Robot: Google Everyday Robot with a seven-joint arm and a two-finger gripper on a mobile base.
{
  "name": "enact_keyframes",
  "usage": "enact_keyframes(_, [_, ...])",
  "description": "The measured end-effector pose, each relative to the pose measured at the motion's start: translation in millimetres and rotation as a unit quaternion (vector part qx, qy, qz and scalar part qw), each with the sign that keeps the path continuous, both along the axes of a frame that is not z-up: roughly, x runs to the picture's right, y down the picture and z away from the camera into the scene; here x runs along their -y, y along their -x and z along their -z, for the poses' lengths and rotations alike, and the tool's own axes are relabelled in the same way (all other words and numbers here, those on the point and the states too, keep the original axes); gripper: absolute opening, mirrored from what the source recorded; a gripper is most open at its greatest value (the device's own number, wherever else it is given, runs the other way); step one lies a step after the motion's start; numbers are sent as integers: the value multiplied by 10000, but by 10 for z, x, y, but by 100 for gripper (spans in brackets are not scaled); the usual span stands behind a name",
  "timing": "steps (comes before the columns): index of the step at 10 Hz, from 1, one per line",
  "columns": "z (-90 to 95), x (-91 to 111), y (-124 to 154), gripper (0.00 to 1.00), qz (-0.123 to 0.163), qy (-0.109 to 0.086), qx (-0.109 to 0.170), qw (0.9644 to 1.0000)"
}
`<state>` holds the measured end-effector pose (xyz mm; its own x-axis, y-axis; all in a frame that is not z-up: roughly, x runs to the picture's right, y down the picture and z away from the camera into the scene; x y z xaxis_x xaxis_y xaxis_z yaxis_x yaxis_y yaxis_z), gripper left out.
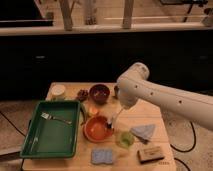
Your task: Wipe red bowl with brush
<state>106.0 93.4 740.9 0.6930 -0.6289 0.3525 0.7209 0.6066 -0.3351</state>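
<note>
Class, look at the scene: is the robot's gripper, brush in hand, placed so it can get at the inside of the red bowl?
Probably yes. The gripper hangs just right of the red bowl, and the brush slants down toward the bowl's right rim. The bowl's top is open; the green cup and the green tray stand close by.

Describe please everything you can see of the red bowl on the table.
The red bowl is wide, shallow and round, orange-red with a glossy inside, the largest bowl here. It sits upright on the wooden table, just right of the green tray and left of a pale green cup. A slim pale brush slants down from the claw above its right side, with the dark tip at the bowl's right rim. No contents are visible.
</note>
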Motion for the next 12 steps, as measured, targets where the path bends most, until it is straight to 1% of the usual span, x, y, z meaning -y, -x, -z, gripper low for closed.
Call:
enact_keyframes(1, [-13, -13, 19, 3, 37, 33, 12, 10000])
enact_keyframes(3, [-84, -69, -1, 3, 105, 163, -49, 9998])
enact_keyframes(6, [-272, -152, -9, 3, 118, 304, -133, 9994])
enact_keyframes(7, [-315, -170, -14, 3, 127, 302, -163, 9993])
enact_keyframes(9, [-393, -186, 26, 3, 103, 271, -138, 9995])
enact_keyframes(11, [-418, -140, 59, 3, 107, 228, -109, 9996])
enact_keyframes(12, [-431, -95, 126, 3, 161, 194, -69, 9997])
